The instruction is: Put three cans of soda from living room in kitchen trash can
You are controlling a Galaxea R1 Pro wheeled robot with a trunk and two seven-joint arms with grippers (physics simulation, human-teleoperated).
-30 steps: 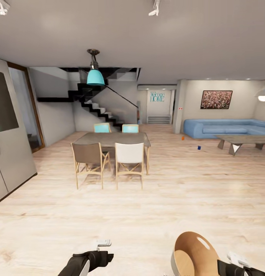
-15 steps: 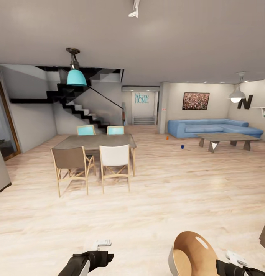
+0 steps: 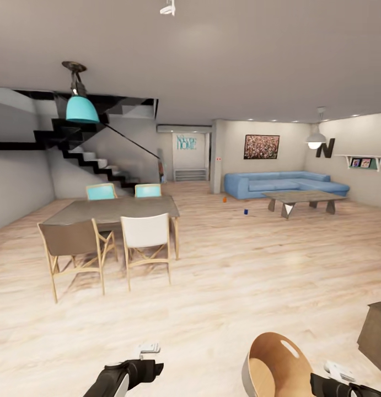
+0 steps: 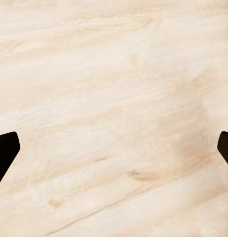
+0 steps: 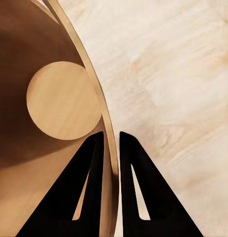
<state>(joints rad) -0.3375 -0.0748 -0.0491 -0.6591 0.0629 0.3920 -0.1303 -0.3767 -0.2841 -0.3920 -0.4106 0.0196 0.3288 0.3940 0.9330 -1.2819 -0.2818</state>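
Progress: none binned; your right gripper [image 5: 112, 148] pinches the tash can [image 3: 275, 366] wall at 5 o'clock | left gripper [image 4: 114, 148] spread, empty | two cans of soda [image 3: 225, 199] on the floor [image 3: 240, 275] at 1 o'clock, near the sofa [image 3: 278, 183].

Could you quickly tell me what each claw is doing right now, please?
Left claw: open, empty, above the wood floor.
Right claw: shut on the trash can, pinching its thin wall.

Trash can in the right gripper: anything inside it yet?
No cans visible. The trash can shows a bare round bottom and brown inner wall. The right gripper's fingers pinch its rim and cover part of the wall near them.
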